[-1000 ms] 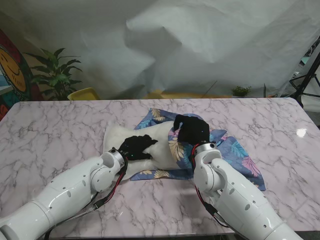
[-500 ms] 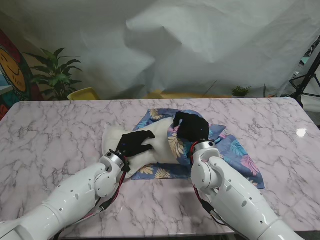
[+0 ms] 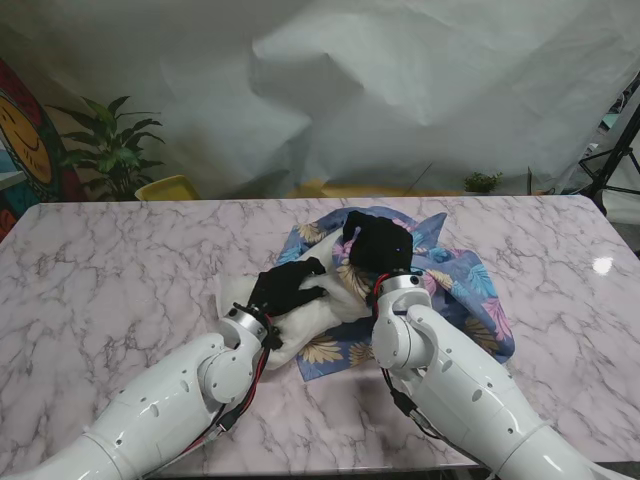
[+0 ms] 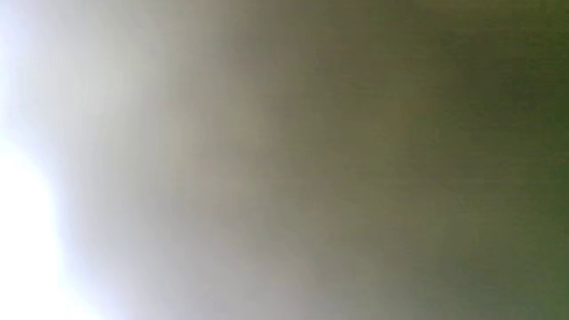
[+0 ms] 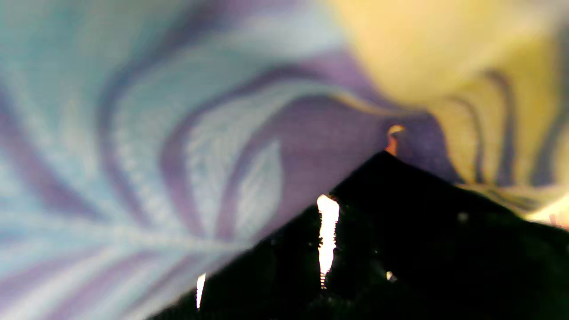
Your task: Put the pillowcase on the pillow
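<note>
A white pillow [image 3: 305, 318] lies mid-table, its right end tucked into the blue floral pillowcase [image 3: 462, 292]. My black left hand [image 3: 285, 287] sits on top of the pillow with fingers curled into it, pointing at the case's mouth. My right hand [image 3: 378, 243] is shut on the upper edge of the pillowcase, lifting that edge over the pillow. The right wrist view shows the leaf-print fabric [image 5: 178, 133] pressed close against my dark fingers [image 5: 400, 231]. The left wrist view is a pale blur with nothing to make out.
The marble table [image 3: 120, 260] spreads wide to both sides. Beyond its far edge are a potted plant [image 3: 110, 150], a yellow object [image 3: 168, 187] and a white backdrop sheet. A black stand leg [image 3: 615, 160] is at the far right.
My left hand moved rightward, and my right hand moved a little farther from me and leftward. The pillow slid deeper into the case, and the case's edge rose and bunched up around the right hand.
</note>
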`<state>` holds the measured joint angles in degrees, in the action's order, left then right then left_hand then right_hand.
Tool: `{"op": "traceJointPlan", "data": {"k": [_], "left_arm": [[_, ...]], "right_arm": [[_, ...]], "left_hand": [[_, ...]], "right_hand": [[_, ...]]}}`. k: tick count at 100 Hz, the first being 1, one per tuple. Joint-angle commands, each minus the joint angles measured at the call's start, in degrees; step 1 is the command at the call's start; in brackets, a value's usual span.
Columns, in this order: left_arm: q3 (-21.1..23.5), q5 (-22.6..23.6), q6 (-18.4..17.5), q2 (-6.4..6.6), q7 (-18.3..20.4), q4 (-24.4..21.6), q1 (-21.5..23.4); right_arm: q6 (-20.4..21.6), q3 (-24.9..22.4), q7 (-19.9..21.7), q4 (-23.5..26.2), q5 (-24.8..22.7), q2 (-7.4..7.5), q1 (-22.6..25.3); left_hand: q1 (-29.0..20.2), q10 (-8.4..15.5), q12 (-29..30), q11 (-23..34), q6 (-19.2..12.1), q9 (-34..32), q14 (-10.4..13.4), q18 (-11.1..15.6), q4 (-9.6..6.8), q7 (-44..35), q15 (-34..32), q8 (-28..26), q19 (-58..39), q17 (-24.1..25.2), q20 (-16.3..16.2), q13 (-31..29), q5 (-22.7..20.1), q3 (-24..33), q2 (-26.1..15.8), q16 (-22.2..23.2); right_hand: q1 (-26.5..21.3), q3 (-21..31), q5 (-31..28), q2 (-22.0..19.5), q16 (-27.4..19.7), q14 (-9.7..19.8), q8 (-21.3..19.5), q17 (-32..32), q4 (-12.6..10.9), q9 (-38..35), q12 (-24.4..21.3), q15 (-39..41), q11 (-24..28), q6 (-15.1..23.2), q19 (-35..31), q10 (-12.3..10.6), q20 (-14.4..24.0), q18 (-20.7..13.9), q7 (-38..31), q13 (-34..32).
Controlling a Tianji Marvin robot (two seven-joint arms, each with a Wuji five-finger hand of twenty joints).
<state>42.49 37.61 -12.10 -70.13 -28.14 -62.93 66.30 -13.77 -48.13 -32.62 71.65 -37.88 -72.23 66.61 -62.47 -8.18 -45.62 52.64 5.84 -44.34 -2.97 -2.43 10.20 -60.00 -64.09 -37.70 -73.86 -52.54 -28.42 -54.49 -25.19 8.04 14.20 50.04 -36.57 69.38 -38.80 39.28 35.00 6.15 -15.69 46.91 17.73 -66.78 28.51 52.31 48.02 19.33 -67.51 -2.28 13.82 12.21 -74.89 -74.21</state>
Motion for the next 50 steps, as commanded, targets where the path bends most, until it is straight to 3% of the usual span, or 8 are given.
{"op": "traceJointPlan", "data": {"k": [1,13,24,35,38,39,41,50], "left_arm": [[-1.0,0.0,0.4,-0.82,1.0,-0.6,-1.1],[-2.1,-1.6,2.8,-1.39,2.2,-0.3,-1.8],[-2.9,-2.7,3.2,-1.96,2.3,0.8,-2.5],[-3.2,-2.9,3.1,-2.1,2.3,1.1,-2.7],[-3.2,-2.9,3.0,-2.08,2.3,1.1,-2.6],[-3.2,-2.8,3.0,-2.07,2.3,1.1,-2.6],[-3.2,-2.8,2.9,-2.06,2.3,1.2,-2.6],[-3.1,-2.7,2.8,-2.1,1.9,1.3,-2.5]], "right_arm": [[0.3,0.5,0.0,0.5,0.1,-0.71,0.3],[0.7,0.6,0.1,2.2,0.0,-0.62,1.5],[-0.2,0.7,3.5,4.1,-0.9,0.35,2.3],[-0.7,0.5,6.7,4.7,-3.9,1.91,2.4],[-1.0,0.4,7.7,5.1,-5.2,2.49,2.6],[-1.2,0.3,8.1,5.3,-5.7,2.7,2.6],[-1.4,0.2,9.3,5.9,-7.1,3.27,2.9],[-2.9,-0.7,15.2,9.9,-13.9,5.96,4.5]], "left_hand": [[-11.5,2.8,-1.9,4.7,0.0,-3.1,12.1,19.6,-4.81,-4.3,-12.1,-0.1,-26.9,-9.3,-5.1,-6.6,0.6,8.2,-10.5,3.6],[-11.5,3.1,-2.0,4.8,0.8,-3.2,12.3,20.1,-4.91,-3.8,-12.2,0.6,-27.3,-9.3,-4.5,-6.7,1.0,7.9,-10.8,3.2],[-11.5,3.2,-2.0,4.9,0.9,-3.1,12.2,20.1,-4.97,-3.7,-12.3,0.7,-27.3,-9.3,-4.3,-6.6,1.1,7.8,-10.8,3.1],[-11.5,3.3,-2.0,5.0,0.9,-3.0,12.3,20.0,-4.99,-3.8,-12.5,0.7,-27.3,-9.3,-4.0,-6.6,1.1,7.6,-10.9,3.1],[-11.5,3.3,-2.1,5.0,0.8,-3.1,12.4,20.0,-4.99,-3.8,-12.5,0.7,-27.3,-9.3,-3.9,-6.6,1.1,7.6,-10.9,3.0],[-11.5,3.4,-2.1,5.0,0.8,-3.1,12.4,20.0,-5.0,-3.8,-12.6,0.7,-27.3,-9.3,-3.9,-6.6,1.1,7.6,-10.9,3.0],[-11.5,3.4,-2.1,5.0,0.8,-3.1,12.4,20.0,-5.01,-3.8,-12.6,0.7,-27.4,-9.3,-3.9,-6.6,1.1,7.6,-10.9,3.0],[-11.5,3.4,-2.1,5.1,0.8,-3.1,12.5,20.0,-5.0,-3.9,-12.7,0.6,-27.5,-9.3,-3.7,-6.6,1.1,7.6,-11.0,3.0]], "right_hand": [[-1.7,0.1,-0.2,-1.1,0.0,1.6,0.3,1.2,-0.6,-0.9,0.2,1.9,3.3,-0.9,-1.5,0.2,-0.6,-0.3,-2.4,-1.8],[-1.8,-0.1,-0.1,-1.3,-0.1,1.4,0.3,1.1,-0.6,-0.8,0.2,1.8,3.4,-1.1,-1.4,0.3,-0.7,-0.4,-2.3,-1.7],[-2.3,-3.5,1.9,-3.9,-2.0,0.6,-0.2,-2.2,-1.2,1.9,0.3,-2.7,3.3,-1.9,0.3,-0.1,-0.8,-0.3,-1.4,-1.6],[10.8,-4.6,9.6,-5.3,-6.8,-2.0,2.4,-12.2,-0.8,13.9,-2.0,-22.3,-1.8,-8.3,4.3,0.9,2.4,0.1,7.0,4.7],[14.6,-3.9,10.2,-7.1,-7.4,-2.7,0.9,-15.0,-3.2,17.4,-3.5,-26.7,-3.7,-10.9,5.3,1.3,3.8,0.0,12.8,8.3],[16.7,-3.7,10.5,-8.0,-7.9,-3.2,-3.3,-16.4,-6.1,19.0,-4.3,-28.5,-4.4,-12.0,6.0,1.5,4.3,0.0,16.6,10.2],[19.2,-3.9,11.4,-8.6,-8.9,-3.7,-6.0,-18.5,-8.2,21.6,-5.2,-30.8,-5.5,-13.3,6.7,2.0,4.7,0.2,20.6,13.0],[26.2,-9.6,16.8,-10.6,-14.0,-8.3,-2.6,-28.5,-8.4,33.9,-8.0,-38.7,-10.2,-18.4,10.2,5.9,4.1,1.0,32.1,27.6]]}}
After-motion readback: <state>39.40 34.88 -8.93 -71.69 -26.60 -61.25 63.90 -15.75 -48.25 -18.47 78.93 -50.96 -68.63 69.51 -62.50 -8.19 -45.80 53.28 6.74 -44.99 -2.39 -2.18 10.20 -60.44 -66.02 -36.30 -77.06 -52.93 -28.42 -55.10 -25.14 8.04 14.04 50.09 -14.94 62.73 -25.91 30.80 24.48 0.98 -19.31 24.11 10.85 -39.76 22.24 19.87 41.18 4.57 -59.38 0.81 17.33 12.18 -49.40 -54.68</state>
